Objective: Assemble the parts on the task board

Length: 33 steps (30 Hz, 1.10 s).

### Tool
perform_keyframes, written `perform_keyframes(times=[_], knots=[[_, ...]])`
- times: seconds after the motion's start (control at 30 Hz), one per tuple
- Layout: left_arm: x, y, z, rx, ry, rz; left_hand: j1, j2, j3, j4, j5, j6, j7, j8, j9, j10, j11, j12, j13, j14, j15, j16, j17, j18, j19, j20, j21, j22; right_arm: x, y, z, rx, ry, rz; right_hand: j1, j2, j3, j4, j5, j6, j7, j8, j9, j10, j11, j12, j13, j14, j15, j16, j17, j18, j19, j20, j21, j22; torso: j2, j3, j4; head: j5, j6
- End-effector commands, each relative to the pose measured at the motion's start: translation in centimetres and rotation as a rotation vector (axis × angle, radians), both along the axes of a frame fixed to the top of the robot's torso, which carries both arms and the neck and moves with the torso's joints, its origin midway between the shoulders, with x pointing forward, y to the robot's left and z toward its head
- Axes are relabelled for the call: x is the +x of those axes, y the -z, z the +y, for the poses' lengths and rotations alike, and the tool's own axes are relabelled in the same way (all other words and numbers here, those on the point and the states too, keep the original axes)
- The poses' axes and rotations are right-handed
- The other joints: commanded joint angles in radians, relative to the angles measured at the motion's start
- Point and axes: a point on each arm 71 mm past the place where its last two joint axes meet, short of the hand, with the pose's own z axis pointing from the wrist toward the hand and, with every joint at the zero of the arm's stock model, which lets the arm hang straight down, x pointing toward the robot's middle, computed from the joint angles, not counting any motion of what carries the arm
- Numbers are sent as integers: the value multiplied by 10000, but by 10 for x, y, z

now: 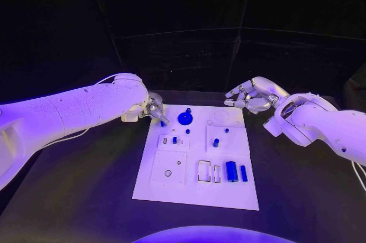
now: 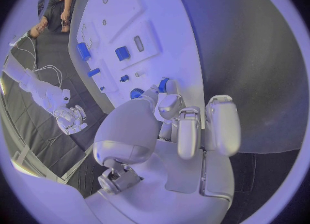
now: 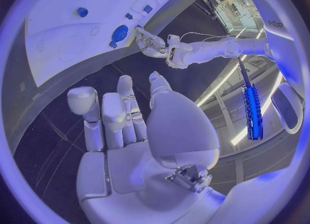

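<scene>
The task board (image 1: 197, 193) lies mid-table, its near half with cutouts, blue parts (image 1: 231, 171) by its right edge. The left hand (image 1: 155, 110) reaches the board's far left corner; the left wrist view shows its fingertips (image 2: 163, 88) touching a small blue piece (image 2: 163, 84), grip unclear. The right hand (image 1: 245, 97) hovers beyond the far right corner, fingers loosely spread, empty.

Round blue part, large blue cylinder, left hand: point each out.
round blue part (image 1: 184, 118), head view, its disc face.
large blue cylinder (image 1: 231, 171), head view, mid-body.
left hand (image 1: 155, 109), head view, middle of hand.
</scene>
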Motion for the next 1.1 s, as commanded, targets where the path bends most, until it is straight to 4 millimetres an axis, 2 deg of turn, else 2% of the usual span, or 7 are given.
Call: perform_keyframes(times=[0.03,0.13,0.27,0.37,0.5,0.7,1.1], knots=[[0,-1,-3,-91,-31,-61,736,241,668,-565,114,-150,-70,-15,-13,-18,-82,-16,-34,1055,-115,33,2635,27,134,-133,24,5,0,-1,2,60,-114,-22,-13,73,-54,21,31,-60,25,36,-9,-57,14,-55,-17,-43,32,-54,3,166,-45,15,-50,-11,10,-4,-7,4,-12],[-1,-1,-4,-192,-53,-71,1237,232,1711,-1173,125,-261,-6,-76,-47,-82,-51,-96,-76,1055,-120,33,2635,26,129,-176,16,10,0,-1,2,62,-119,-20,-13,73,-54,21,31,-60,25,36,-9,-57,14,-55,-17,-43,32,-54,3,166,-45,15,-50,-11,5,-4,-5,2,-20],[-2,-1,-4,-490,-164,-26,664,-274,3604,-1595,90,-255,112,21,3,-38,-13,-154,-154,1055,-11,33,2635,22,124,-87,5,29,0,-1,2,65,-124,-14,-13,73,-54,21,31,-60,25,36,-9,-57,14,-55,-17,-43,32,-54,3,166,-45,15,-50,-11,0,0,0,-8,-36],[-3,-1,-3,-709,-264,-32,237,-566,4453,-1731,61,-269,91,129,80,-11,22,-166,-192,1055,-8,33,2635,30,114,-69,-18,19,1,-1,2,71,-103,-5,-6,103,-64,38,49,-57,24,41,-8,-53,14,-39,-15,-32,31,-47,25,164,-33,14,-53,-5,6,-1,-2,-29,-23],[-7,-2,0,-1079,-415,-77,-59,-710,4988,-1802,44,-275,77,235,154,21,25,-155,-201,1055,-12,33,2635,30,113,-65,-27,23,2,-1,1,70,-67,2,-10,109,-67,43,49,-56,24,42,-8,-51,14,-35,-14,-32,31,-50,23,163,-30,14,-53,-2,4,-4,16,-33,-28],[-16,-5,7,-1678,-631,-374,-232,-772,5249,-1830,35,-261,63,323,212,57,14,-125,-182,1055,-20,33,2635,33,111,-71,-41,17,2,0,0,65,-39,10,-20,125,-76,60,50,-55,24,45,-7,-54,15,-41,-25,-31,32,-64,12,163,-27,13,-56,-5,-19,-4,24,-57,-118],[-45,-11,15,-2992,-1073,-1341,-400,-888,5591,-1913,27,-256,29,467,305,100,-16,-115,-207,1055,-42,33,2635,37,116,-92,-55,13,3,0,-2,67,1,18,-26,132,-81,69,51,-54,25,46,-7,-52,15,-36,-23,-29,32,-62,18,165,-31,13,-64,-18,-11,-4,34,30,-104]])
